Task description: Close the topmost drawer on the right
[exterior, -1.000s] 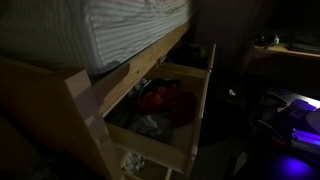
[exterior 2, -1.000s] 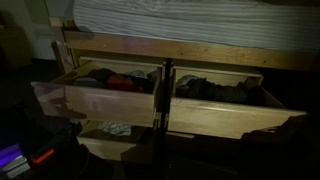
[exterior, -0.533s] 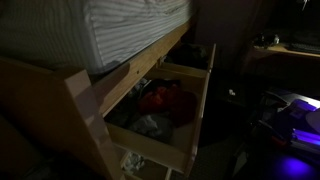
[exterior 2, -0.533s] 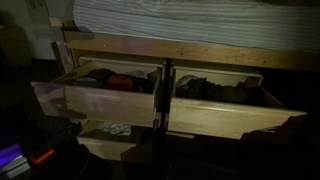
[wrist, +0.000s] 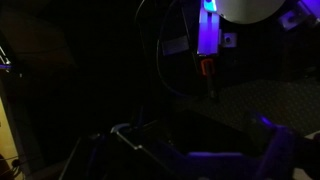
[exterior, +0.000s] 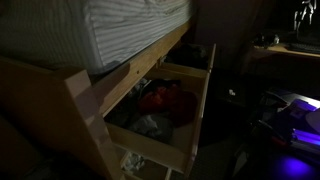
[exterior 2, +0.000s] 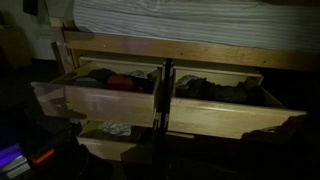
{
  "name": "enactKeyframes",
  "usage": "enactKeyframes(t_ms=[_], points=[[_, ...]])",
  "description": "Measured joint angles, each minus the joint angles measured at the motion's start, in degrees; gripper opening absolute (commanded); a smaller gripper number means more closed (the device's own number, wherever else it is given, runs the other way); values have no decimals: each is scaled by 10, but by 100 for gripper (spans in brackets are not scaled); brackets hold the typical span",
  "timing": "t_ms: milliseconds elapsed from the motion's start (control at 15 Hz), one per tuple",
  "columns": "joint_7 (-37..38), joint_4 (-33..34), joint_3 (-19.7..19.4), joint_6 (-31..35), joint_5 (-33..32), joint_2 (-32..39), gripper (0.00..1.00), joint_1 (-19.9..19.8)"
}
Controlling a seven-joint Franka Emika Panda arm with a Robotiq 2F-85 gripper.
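Arm newly visible; topmost drawer open.

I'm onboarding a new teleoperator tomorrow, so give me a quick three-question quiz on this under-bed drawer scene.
1. True or false: in an exterior view, the top drawer above the lower drawer and the neighbouring top drawer both stand open.
2. The red garment lies in: A) the top drawer above the lower drawer; B) the neighbouring top drawer; C) the lower drawer.
3. What lies on the bed frame above the drawers?
Key: 1 true; 2 A; 3 a striped mattress.
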Motion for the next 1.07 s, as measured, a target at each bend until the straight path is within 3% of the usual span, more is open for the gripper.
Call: enactKeyframes(t_ms=[133,267,467,733,933,1067], points=[[8,0,1,0,0,-1,100,0],[64,-7,4,37,-4,3,100,-2],[183,-59,-3,161,-71,38,100,-16],[324,-69,-13,323,-165,151,100,-87],[299,-62,-65,353,-145,225,100,-106],[288,-55,-78,354,-139,241,100,-106]])
